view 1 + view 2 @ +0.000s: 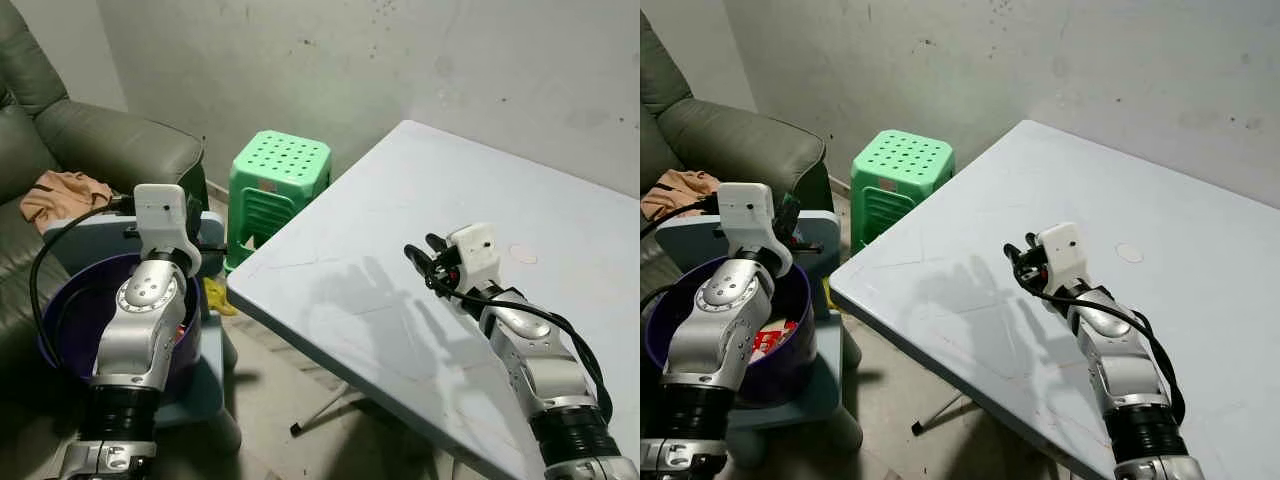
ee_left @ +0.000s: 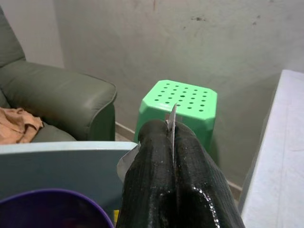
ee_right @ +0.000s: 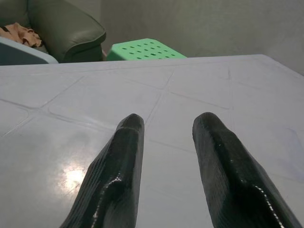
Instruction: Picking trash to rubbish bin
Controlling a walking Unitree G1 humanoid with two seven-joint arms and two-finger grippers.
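Our left claw [image 2: 172, 142] above the purple bin [image 1: 790, 345], clenched on trash.
A thin silvery scrap [image 2: 172, 124] is pinched there; our right claw [image 3: 166, 142], fingers released, hovers over the pale counter [image 1: 400, 200].

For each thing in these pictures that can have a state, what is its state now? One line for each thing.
left gripper: shut on a thin silvery scrap, held above the purple bin
silvery scrap: pinched between the fingers, not yet dropped
right gripper: open, holding nothing, over the table
purple bin: upright, open-topped, with some trash inside
green stool: upright, nothing on top
table: standing, top bare near the gripper
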